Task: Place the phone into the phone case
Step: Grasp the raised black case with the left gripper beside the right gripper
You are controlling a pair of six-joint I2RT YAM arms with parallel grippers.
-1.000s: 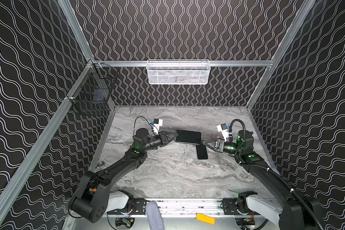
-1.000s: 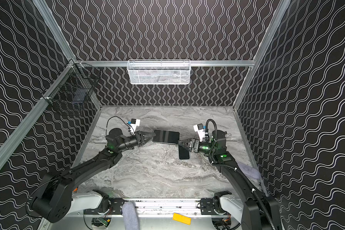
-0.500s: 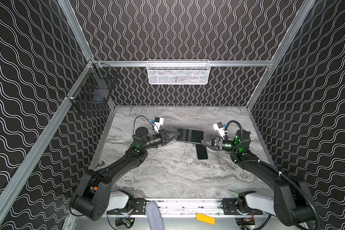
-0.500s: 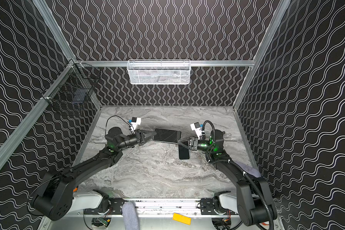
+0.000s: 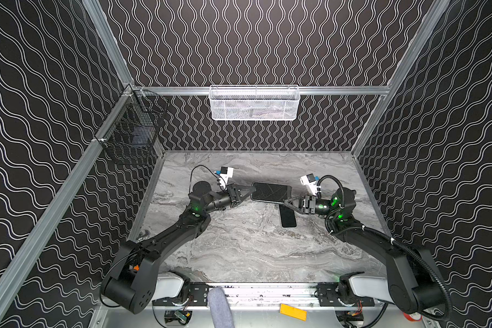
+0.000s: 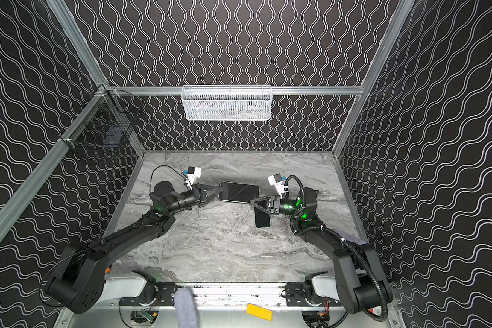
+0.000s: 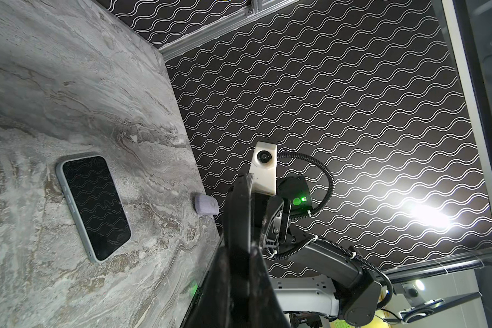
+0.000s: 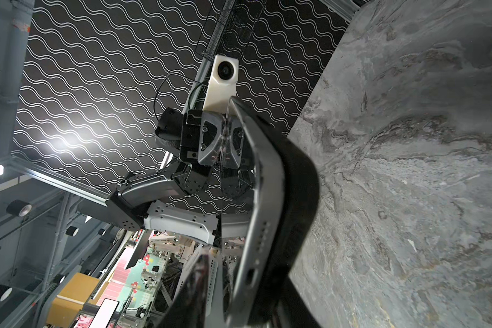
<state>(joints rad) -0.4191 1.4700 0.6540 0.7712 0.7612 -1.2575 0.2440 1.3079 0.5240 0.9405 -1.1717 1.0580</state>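
Observation:
The phone is a dark slab with a grey rim, held level above the table on its black case. My left gripper is shut on its left end; in the left wrist view the case runs edge-on out of the jaws. My right gripper straddles the case's right end. In the right wrist view one finger stands a small gap off the phone's grey edge, which has holes; the other finger is hidden behind the case. Another phone lies screen up on the table under the right gripper.
The marbled table is walled on three sides. A white mesh basket hangs on the back wall and a black wire basket on the left wall. A grey foam-covered stub and a yellow tag sit at the front rail.
My right gripper has moved left onto the case's right end and its jaws have narrowed around it. The left gripper keeps its hold; the case has shifted slightly right.

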